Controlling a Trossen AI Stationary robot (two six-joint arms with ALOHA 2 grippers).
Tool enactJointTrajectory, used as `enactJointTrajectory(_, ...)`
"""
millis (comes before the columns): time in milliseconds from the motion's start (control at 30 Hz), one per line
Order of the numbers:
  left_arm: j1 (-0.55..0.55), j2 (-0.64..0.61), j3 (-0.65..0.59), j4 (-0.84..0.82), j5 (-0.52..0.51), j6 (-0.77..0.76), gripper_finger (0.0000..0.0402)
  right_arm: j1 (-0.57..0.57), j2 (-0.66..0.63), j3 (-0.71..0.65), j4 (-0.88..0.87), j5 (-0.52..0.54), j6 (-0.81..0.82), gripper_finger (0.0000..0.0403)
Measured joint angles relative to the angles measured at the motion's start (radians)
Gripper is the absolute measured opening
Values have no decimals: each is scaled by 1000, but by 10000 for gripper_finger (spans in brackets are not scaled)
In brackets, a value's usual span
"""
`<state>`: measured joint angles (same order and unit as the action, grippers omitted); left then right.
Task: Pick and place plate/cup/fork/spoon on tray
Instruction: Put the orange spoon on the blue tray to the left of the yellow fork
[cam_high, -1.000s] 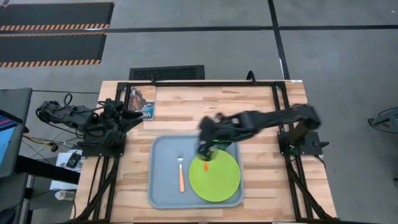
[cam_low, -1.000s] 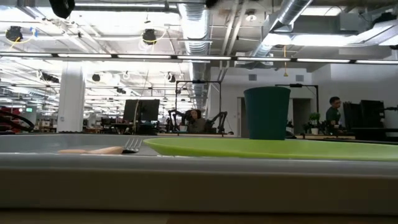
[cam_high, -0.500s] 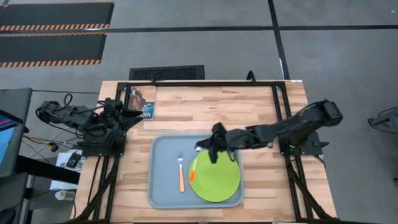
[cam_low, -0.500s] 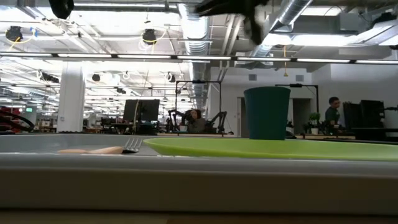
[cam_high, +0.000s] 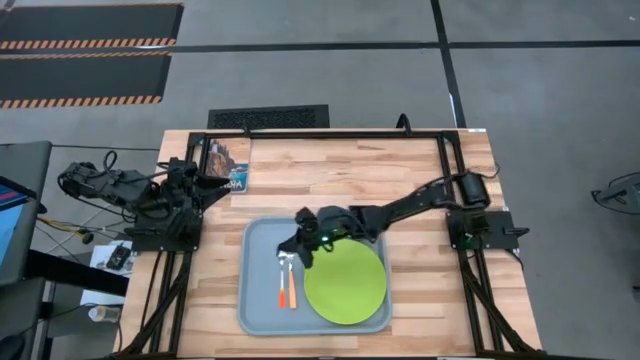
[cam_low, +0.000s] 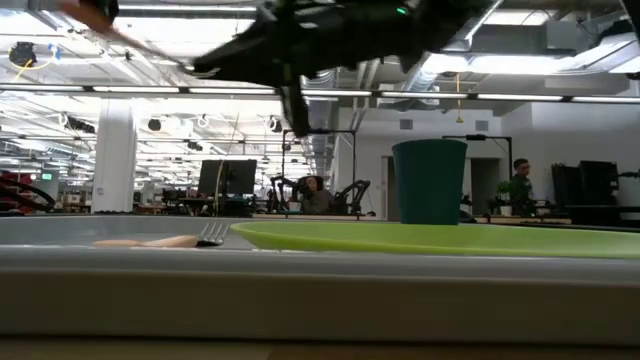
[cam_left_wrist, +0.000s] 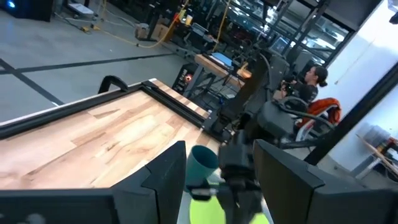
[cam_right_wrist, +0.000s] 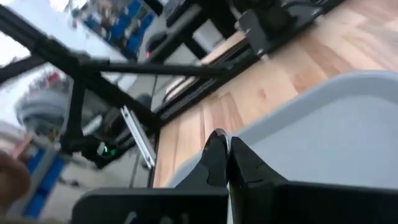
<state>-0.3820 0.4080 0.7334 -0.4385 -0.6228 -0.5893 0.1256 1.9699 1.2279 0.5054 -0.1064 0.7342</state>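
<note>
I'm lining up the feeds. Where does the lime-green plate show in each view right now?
High view: the plate fills the right half of the tray.
Low view: a flat green band across the centre and right.
Left wrist view: a green sliver at the bottom edge, below the cup.
Right wrist view: not in it.
Shared landmark: the tray's raised rim.

Pale wood-grain table (cam_high: 330, 170), smooth matt tray (cam_high: 262, 310), glossy lime plate (cam_high: 346, 282).
</note>
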Motion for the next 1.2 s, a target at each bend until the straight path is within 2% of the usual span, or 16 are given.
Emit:
enactJointTrajectory(167,0,0,0,-13,-18,1,173,-6,77,160,-168,-28,-137,3)
enactJointTrajectory(367,0,0,0,-45,-19,-4,173,-32,164,220,-151,-70,-177,3)
enactJointTrajectory(667,0,0,0,-45,-20,-1,173,-71,262,234,-69,-106,-121,3)
enactJointTrajectory(967,0,0,0,-52,-21,2,173,-75,263,234,-107,-90,-175,3)
enactJointTrajectory(1200,0,0,0,-51,-21,2,173,-75,338,234,-42,-82,-158,3)
